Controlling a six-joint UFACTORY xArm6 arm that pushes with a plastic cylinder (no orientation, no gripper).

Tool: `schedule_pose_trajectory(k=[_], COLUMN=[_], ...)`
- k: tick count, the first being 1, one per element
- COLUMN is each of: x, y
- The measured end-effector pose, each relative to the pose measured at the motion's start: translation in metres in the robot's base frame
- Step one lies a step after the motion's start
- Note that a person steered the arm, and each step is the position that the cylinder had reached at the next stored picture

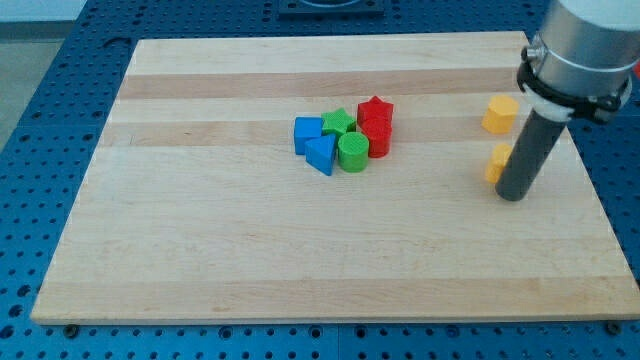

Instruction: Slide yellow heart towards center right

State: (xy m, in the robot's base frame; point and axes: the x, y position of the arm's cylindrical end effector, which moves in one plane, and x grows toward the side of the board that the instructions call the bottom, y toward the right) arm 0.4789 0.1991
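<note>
Claw: none on this arm; it ends in a plain rod, so open or closed does not apply.
My tip (pixel 512 196): down on the desk (pixel 200 260), at the view's right.
Yellow heart (pixel 497 161): just beside my tip, to its upper left, partly hidden by the rod.
Yellow block (pixel 501 114): farther toward the view's top.
Turning relation: the heart lies on my tip's left, so a rightward push likely needs the tip brought round to the heart's far side.
Cluster: blue, green and red blocks (pixel 343 139), well apart to the left.
</note>
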Motion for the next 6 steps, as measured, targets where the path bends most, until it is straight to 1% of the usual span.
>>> schedule_pose_trajectory(k=[1,2,3,4,5,6], x=[-0.003,0.009,-0.007,-0.024,-0.015,0.010], y=[0.000,-0.004,0.000,0.027,0.032,-0.003])
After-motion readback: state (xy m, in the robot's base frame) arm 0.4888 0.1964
